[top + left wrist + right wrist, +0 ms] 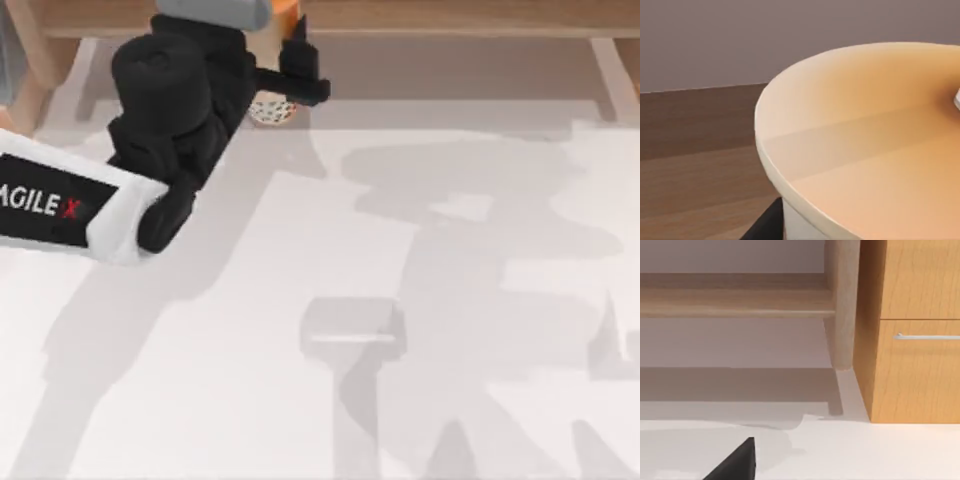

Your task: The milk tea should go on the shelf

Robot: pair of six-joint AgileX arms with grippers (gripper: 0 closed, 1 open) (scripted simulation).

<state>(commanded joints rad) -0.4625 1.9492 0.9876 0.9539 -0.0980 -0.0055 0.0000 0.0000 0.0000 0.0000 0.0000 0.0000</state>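
The milk tea [271, 108] is a cup with dark pearls at its base and an orange-cream lid [875, 140]. It is at the back left of the table, at the front of the shelf [450, 16]. My left gripper [287, 82] is shut around the cup's body, with one black finger [765, 226] showing under the lid's white rim. Behind the cup runs the shelf's light-brown wooden board [695, 130]. In the right wrist view, a black fingertip [735, 462] of my right gripper points toward the shelf's pale inside [735, 342].
A wooden side upright [842, 305] of the shelf stands next to a wooden cabinet [915, 340] with a metal drawer handle [927, 336]. The white table [300, 300] stretches in front, crossed by arm shadows.
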